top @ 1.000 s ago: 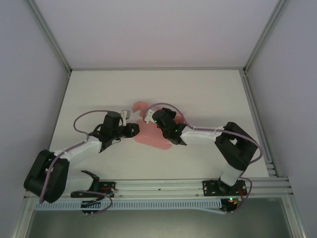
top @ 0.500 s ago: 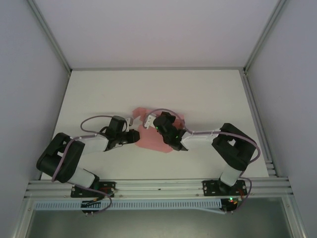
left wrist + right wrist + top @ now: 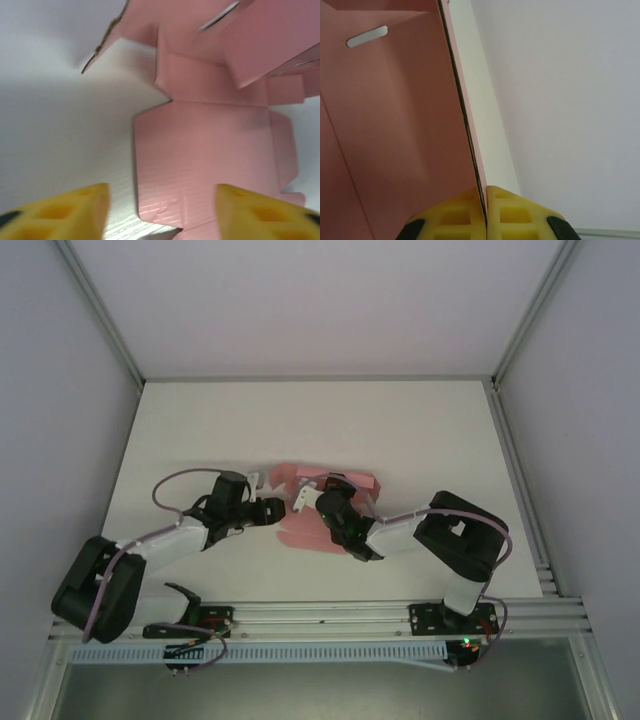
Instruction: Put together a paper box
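Paper box [image 3: 355, 483] sits mid-bench [image 3: 300, 410], half-folded: one panel lies flat and the far flaps and a wall are raised. Right pincer [image 3: 485, 207] is clenched on the edge of an upright pink wall. Its yellow pads [image 3: 452, 217] press either side of the card, and a slot cutout shows on the inside face. Left pincer [image 3: 160, 200] is released, jaws wide, hovering over the left edge of the flat panel. You cannot tell if it touches the card.

Step in hand, as I read it: stand the wall up along its crease while the other arm pins the base. To do it well:
- Hold the right grip square to the crease.
- Rotate about the fold line rather than pull, or the thin card may buckle or slip out.
- Bring the left pincer down on the flat panel close to the crease so the sheet does not slide on the bench.
- Mind the loose side flaps beside that panel; they could catch.

Pose: both forearms run low over the bench and converge at centre, wrists nearly facing each other. Left elbow is out toward the left edge. Right elbow is folded up near its base on the right.
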You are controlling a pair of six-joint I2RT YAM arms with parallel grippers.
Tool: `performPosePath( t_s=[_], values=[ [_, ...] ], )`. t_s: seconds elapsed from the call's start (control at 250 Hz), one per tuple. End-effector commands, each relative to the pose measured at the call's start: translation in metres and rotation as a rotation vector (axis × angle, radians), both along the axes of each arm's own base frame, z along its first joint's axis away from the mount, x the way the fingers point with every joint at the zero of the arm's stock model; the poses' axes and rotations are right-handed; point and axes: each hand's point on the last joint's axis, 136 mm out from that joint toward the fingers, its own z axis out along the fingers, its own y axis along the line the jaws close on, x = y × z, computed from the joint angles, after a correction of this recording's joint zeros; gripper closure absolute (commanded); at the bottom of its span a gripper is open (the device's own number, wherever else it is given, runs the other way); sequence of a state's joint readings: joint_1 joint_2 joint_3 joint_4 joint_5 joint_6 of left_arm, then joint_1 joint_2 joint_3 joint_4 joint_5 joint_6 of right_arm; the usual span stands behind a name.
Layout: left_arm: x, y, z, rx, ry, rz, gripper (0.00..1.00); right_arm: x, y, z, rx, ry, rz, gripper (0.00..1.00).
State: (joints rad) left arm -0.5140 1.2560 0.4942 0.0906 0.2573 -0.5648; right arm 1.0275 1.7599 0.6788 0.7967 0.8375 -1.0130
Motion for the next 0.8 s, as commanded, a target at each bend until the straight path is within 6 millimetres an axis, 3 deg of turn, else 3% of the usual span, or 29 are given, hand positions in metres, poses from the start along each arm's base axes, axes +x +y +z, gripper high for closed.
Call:
performPosePath(
  t_s=[0.0, 0.084, 0.204, 0.244, 0.335, 0.467, 0.567, 0.795],
  values=[
    [0.026, 0.027, 0.038, 0.086, -0.113, 0.128, 0.21, 0.003, 0.001, 0.005, 0.024, -0.023, -0.011, 1.0],
    [0.046, 0.057, 0.056, 0.098, -0.159, 0.243, 0.01, 0.003, 0.001, 0.01, 0.038, -0.031, -0.009, 1.0],
    [0.082, 0.104, 0.062, 0.095, -0.161, 0.403, 0.0, 0.002, 0.002, 0.01, 0.048, -0.007, 0.009, 1.0],
    [0.095, 0.109, 0.062, 0.093, -0.153, 0.397, 0.0, 0.001, 0.002, 0.01, 0.058, -0.003, 0.012, 1.0],
    [0.127, 0.104, 0.053, 0.104, -0.131, 0.355, 0.0, 0.001, 0.004, 0.009, 0.059, 0.004, 0.019, 1.0],
    [0.154, 0.075, 0.034, 0.066, -0.114, 0.208, 0.0, 0.003, 0.004, 0.01, 0.081, 0.007, 0.008, 1.0],
    [0.153, 0.055, 0.018, 0.057, -0.096, 0.102, 0.0, 0.005, 0.004, 0.01, 0.085, 0.008, 0.0, 1.0],
    [0.121, 0.01, -0.009, 0.102, -0.088, -0.092, 0.0, 0.006, 0.003, 0.012, 0.094, 0.009, -0.01, 1.0]
  ],
)
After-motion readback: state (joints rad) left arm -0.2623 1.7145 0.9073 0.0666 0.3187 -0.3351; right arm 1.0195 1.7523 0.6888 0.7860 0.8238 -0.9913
